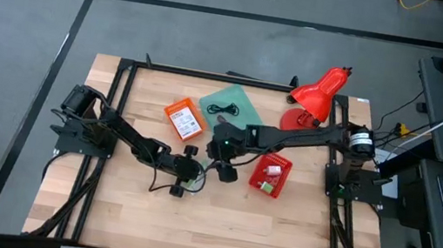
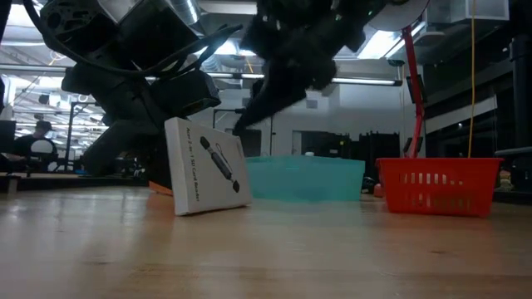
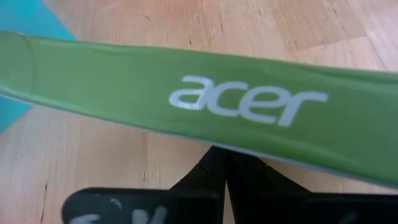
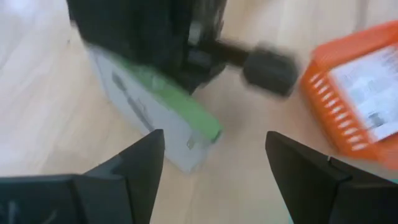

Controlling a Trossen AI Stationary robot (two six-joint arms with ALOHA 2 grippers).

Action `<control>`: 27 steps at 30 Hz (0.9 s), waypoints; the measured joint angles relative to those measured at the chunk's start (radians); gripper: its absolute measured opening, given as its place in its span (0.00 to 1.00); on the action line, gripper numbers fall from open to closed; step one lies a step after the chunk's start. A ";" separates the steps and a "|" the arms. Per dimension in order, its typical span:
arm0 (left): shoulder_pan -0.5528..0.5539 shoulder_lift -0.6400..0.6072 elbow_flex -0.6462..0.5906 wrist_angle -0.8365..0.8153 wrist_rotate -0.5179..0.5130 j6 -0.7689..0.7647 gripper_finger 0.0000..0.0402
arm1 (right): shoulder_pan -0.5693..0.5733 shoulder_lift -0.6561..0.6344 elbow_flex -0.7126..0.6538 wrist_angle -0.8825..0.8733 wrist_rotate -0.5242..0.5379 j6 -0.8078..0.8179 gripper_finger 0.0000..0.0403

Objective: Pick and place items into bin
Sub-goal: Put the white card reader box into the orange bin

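Left gripper (image 1: 188, 172): shut on nothing, behind the one flat white box with the green "acer" edge (image 2: 206, 166). The green edge runs right across in front of its dark fingers (image 3: 217, 177).
Box position: standing on one edge on the wooden table (image 1: 215, 229), leaning a little, with the left gripper low down beside it.
Right gripper (image 4: 214, 137): wide open and holding nothing. It hangs just beside the left gripper, looking down on the box, with its two dark fingers (image 4: 140, 168) spread to either side.
Arms: two, both reaching into the middle of the table, and their heads nearly meet above the box.
Containers: three in all.
Orange basket (image 1: 184, 118): one, just beyond the left gripper, with one white printed card (image 1: 185, 120) lying in it.
Teal tray (image 1: 229, 105): one, beyond both grippers, with one black coiled cable (image 1: 224, 109) on it.
Red mesh basket (image 1: 270, 174): one, close beside the right gripper on the side away from the left gripper. There are one small whitish item and one small green item inside.
Red desk lamp (image 1: 318, 94): one, well off behind the right arm (image 1: 307, 137) at the far corner of the table.
In the way: in the low view the box and the left arm's dark bulk cover most of the orange basket, leaving only a sliver. The teal tray and red mesh basket stand open behind the box.
Room: a person (image 2: 37, 141) sits far off in the background.
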 joint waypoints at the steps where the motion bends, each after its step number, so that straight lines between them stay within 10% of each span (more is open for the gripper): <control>1: 0.000 0.000 0.001 -0.001 0.000 0.000 0.01 | -0.001 0.014 -0.001 0.001 -0.008 -0.003 0.65; 27: 0.000 0.000 0.005 -0.003 0.007 0.012 0.01 | -0.040 0.089 0.000 0.068 -0.125 -0.030 0.65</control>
